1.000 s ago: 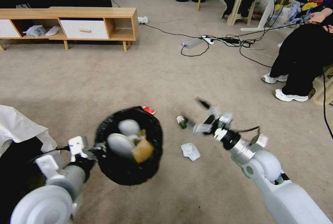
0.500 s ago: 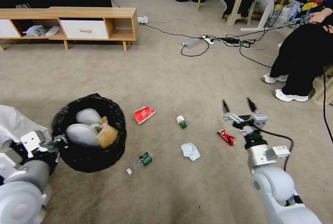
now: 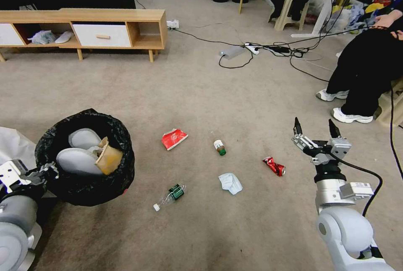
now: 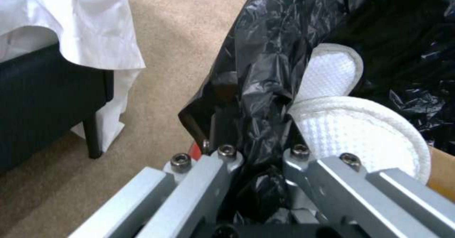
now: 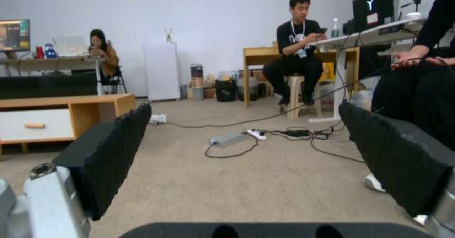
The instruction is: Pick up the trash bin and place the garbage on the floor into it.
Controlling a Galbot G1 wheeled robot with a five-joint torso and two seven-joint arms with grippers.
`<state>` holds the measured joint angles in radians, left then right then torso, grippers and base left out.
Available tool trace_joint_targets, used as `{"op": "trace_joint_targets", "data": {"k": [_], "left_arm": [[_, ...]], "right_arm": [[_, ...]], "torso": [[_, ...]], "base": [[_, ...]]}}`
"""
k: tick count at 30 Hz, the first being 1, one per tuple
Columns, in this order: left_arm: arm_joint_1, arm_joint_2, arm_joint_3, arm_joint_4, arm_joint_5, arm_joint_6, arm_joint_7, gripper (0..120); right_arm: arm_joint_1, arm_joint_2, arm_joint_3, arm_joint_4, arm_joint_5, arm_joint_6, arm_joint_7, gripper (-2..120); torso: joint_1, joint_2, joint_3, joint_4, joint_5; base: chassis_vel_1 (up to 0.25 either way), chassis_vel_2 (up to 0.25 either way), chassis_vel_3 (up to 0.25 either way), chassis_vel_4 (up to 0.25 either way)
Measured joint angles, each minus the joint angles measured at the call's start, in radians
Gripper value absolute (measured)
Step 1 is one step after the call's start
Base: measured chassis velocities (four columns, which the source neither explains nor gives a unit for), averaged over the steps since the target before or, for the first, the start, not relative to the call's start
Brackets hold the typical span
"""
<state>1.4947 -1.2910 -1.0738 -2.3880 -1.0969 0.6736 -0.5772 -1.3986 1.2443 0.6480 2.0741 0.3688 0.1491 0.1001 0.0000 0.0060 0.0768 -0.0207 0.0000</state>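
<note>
Right hand (image 3: 315, 130), fingers spread wide and empty, hangs just beyond and beside the crushed can (image 3: 274, 166) on the floor (image 3: 201, 94), its nearest litter, while the left hand (image 4: 258, 160), clamped on the bin (image 3: 84, 157) rim, holds it well apart.

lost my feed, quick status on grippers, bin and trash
Left gripper shut on bin rim, bin held at robot's left. Right gripper open, empty, past crushed can. Carton, bottles, tissue on carpet. Nothing blocking.
</note>
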Motion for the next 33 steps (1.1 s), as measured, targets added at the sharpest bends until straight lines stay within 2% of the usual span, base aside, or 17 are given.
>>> {"op": "trace_joint_targets", "data": {"k": [6,13,33], "left_arm": [[0.004,-0.004,0.003,0.000,0.002,0.000,0.004,4],[0.012,-0.023,0.042,-0.006,0.030,-0.001,0.014,4],[0.015,-0.015,0.038,-0.005,0.032,-0.003,0.017,4]], "right_arm": [[0.003,0.000,-0.002,-0.004,0.001,0.000,0.000,100],[0.006,-0.004,-0.009,-0.016,0.007,0.008,-0.007,100],[0.005,-0.017,-0.001,-0.013,0.010,0.010,-0.009,100]], "torso": [[0.000,0.000,0.000,0.0000,0.0001],[0.000,0.000,0.000,0.0000,0.0000],[0.000,0.000,0.000,0.0000,0.0001]], "base": [[0.000,0.000,0.000,0.000],[-0.007,0.002,0.002,-0.006],[-0.069,0.065,0.066,-0.074]]}}
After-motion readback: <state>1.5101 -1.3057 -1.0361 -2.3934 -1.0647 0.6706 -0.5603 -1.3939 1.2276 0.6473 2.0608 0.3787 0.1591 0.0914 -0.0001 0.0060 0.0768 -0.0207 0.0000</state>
